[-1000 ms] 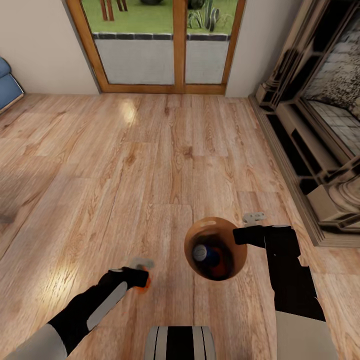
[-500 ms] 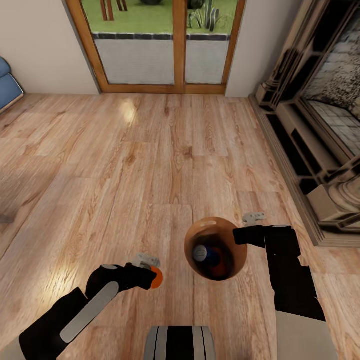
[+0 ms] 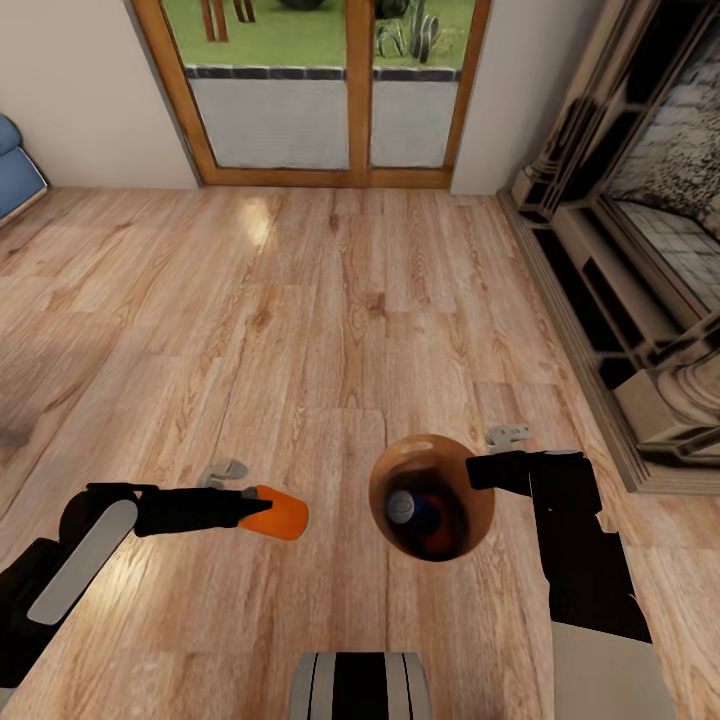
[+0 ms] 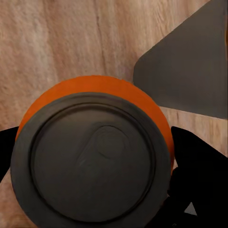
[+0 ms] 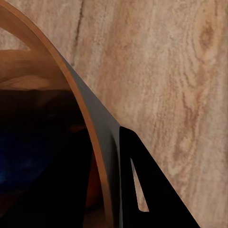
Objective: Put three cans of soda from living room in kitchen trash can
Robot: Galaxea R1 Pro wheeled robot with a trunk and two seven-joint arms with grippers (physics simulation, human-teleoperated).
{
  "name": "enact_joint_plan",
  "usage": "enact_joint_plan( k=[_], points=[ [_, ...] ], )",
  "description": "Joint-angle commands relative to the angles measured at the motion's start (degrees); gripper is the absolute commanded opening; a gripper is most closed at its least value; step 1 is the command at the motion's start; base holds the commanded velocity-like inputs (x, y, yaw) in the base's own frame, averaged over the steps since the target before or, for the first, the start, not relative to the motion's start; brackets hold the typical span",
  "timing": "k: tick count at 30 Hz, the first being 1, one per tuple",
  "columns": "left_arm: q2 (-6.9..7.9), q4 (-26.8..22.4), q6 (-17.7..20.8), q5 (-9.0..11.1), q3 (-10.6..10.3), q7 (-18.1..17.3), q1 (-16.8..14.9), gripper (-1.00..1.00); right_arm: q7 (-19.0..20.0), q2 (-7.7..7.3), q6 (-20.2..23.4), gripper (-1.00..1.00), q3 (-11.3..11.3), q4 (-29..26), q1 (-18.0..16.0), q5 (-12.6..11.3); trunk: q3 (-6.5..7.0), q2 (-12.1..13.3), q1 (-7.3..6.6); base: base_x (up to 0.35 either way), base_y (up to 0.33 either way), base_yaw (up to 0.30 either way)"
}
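My left gripper point(image 3: 258, 510) is shut on one orange can of soda point(image 3: 282, 513), held sideways above the wood floor, a short way left of the tash can. In the left wrist view the can's grey end point(image 4: 92, 164) faces the camera, with black fingers point(image 4: 197, 161) on both sides. My right gripper point(image 3: 480, 468) is shut on the rim of the brown tash can point(image 3: 385, 470), which hangs above the floor. Inside it I see a grey can end point(image 3: 400, 507) and some orange point(image 3: 436, 542). The right wrist view shows the coppery rim point(image 5: 90, 128) and one black finger point(image 5: 142, 190).
Wood-framed glass doors point(image 3: 320, 90) stand ahead in the far wall. A stone fireplace point(image 3: 640, 250) runs along the right side. A blue sofa corner point(image 3: 15, 170) shows at the far left. Light wood floor point(image 3: 330, 300) lies open between them. My base point(image 3: 360, 685) is at the bottom edge.
My left arm has swung out to the left and flattened, lifting the can and turning it sideways toward the tash can. The right arm and tash can have not moved.
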Motion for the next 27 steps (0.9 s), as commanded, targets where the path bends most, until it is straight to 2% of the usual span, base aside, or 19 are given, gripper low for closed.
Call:
enact_joint_plan(
  k=[1, 2, 4, 7, 11, 13, 14, 15, 16, 19, 21, 22, 23, 27],
  points=[
    [0.16, 0.0, 0.0, -0.1, 0.1, -0.3, 0.0, -1.00, 0.1, 0.01, 0.3, -1.00, 0.0, 0.0, 0.0, -0.9, 0.00, 0.0, 0.00, 0.000, 0.000, 0.000],
    [0.34, 0.0, 0.0, -0.1, 0.2, -0.6, 0.0, -1.00, 0.1, 0.01, 0.3, -1.00, 0.0, 0.0, 0.0, -0.9, 0.00, 0.0, 0.00, 0.000, 0.000, 0.000],
    [1.56, 0.0, 0.0, 0.0, 2.0, -1.2, 0.0, -1.00, 0.1, 0.06, 0.3, -1.00, 0.0, 0.0, 0.0, -0.9, 0.00, 0.0, 0.00, 0.000, 0.000, 0.000],
    [2.36, 0.0, 0.0, 0.0, 3.1, -1.4, 0.0, -1.00, 0.1, 0.09, 0.3, -1.00, 0.0, 0.0, 0.0, -0.9, 0.00, 0.0, 0.00, 0.000, 0.000, 0.000],
    [3.07, 0.0, 0.1, 0.0, 3.5, -2.1, 0.0, -1.00, 0.1, 0.07, 0.3, -1.00, 0.0, 0.0, 0.0, -0.9, 0.00, 0.0, 0.00, 0.000, 0.000, 0.000],
    [3.32, 0.0, 0.2, 0.0, 3.6, -5.3, 0.0, -1.00, 0.1, 0.06, 0.3, -1.00, 0.0, 0.0, 0.0, -0.9, 0.00, 0.0, 0.00, 0.000, 0.000, 0.000],
    [3.54, 0.0, 0.3, 0.0, 3.5, -7.9, 0.0, -1.00, 0.1, 0.07, 0.3, -1.00, 0.0, 0.0, 0.0, -0.9, 0.00, 0.0, 0.00, 0.000, 0.000, 0.000],
    [3.81, 0.0, 0.4, 0.0, 3.4, -12.4, 0.0, -1.00, 0.1, 0.08, 0.3, -1.00, 0.0, 0.0, 0.0, -0.9, 0.00, 0.0, 0.00, 0.000, 0.000, 0.000],
    [3.75, 0.0, 0.4, -0.1, 3.3, -14.6, 0.0, -1.00, 0.1, 0.09, 0.3, -1.00, 0.0, 0.0, 0.0, -0.9, 0.00, 0.0, 0.00, 0.000, 0.000, 0.000],
    [2.92, 0.0, 0.4, 0.0, 3.1, -17.2, 0.0, -1.00, 0.1, 0.09, 0.3, -1.00, 0.1, 0.0, 0.0, -0.9, 0.00, 0.0, 0.00, 0.000, 0.000, 0.000],
    [0.55, 0.0, 0.5, 0.0, 3.0, -18.2, 0.0, -1.00, 0.0, 0.09, 0.3, -1.00, 0.0, 0.0, 0.0, -0.9, 0.00, 0.0, 0.00, 0.000, 0.000, 0.000],
    [0.06, 0.0, 0.5, 0.0, 3.0, -18.3, 0.0, -1.00, 0.0, 0.09, 0.3, -1.00, 0.0, 0.0, 0.0, -0.9, 0.00, 0.0, 0.00, 0.000, 0.000, 0.000],
    [-2.00, 0.0, 0.6, 0.0, 2.9, -18.6, 0.0, -1.00, 0.0, 0.15, 0.3, -1.00, 0.0, 0.0, 0.0, -0.9, 0.00, 0.0, 0.00, 0.000, 0.000, 0.000],
    [-3.49, 0.0, 0.6, 0.0, 2.9, -18.9, 0.0, -1.00, -0.1, 0.18, 0.3, -1.00, 0.0, 0.0, 0.0, -0.9, 0.00, 0.0, 0.00, 0.000, 0.000, 0.000]
  ],
)
